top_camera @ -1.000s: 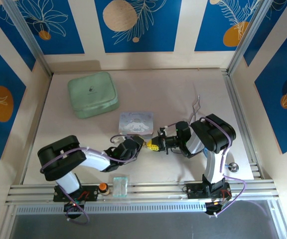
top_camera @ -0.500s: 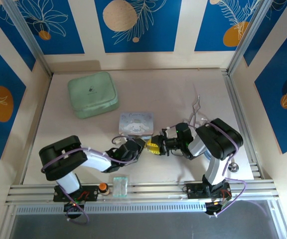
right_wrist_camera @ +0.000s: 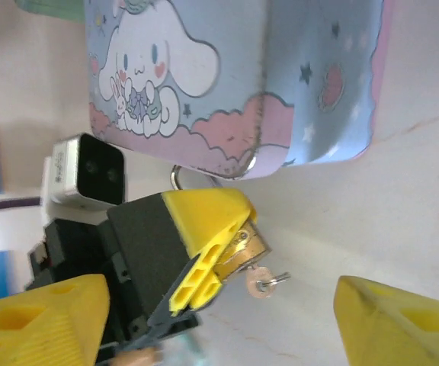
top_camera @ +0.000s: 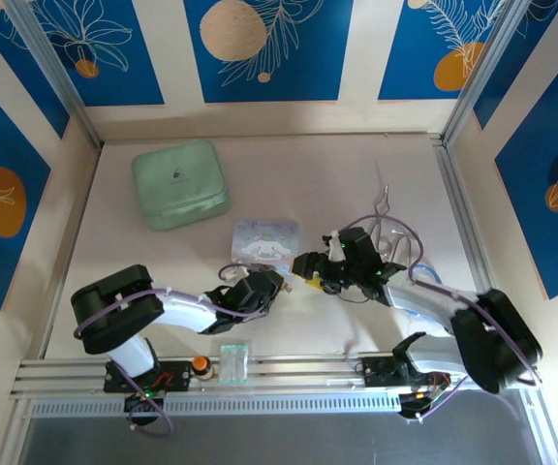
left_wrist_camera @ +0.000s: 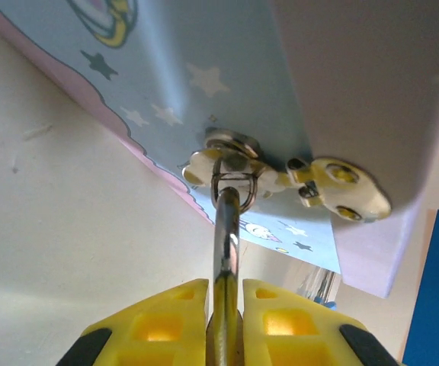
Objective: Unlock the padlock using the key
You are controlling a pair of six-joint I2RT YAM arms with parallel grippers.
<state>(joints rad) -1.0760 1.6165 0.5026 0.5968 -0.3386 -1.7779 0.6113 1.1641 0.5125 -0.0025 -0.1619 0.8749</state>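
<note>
Right fingers (right_wrist_camera: 40,320) now apart, arm (top_camera: 426,310) outstretched, left fingers (left_wrist_camera: 158,324) pinching padlock (right_wrist_camera: 242,248)

The pale cream tabletop (top_camera: 356,170) carries a mint-green square box (top_camera: 180,184) with rounded corners and a closed lid, set toward its far left corner. Near the middle, close to that box, sits a small pale blue tin (top_camera: 264,240) printed with a white cartoon dog, stars and pink clouds. A thin bent piece of wire (top_camera: 384,203) lies farther right.
</note>
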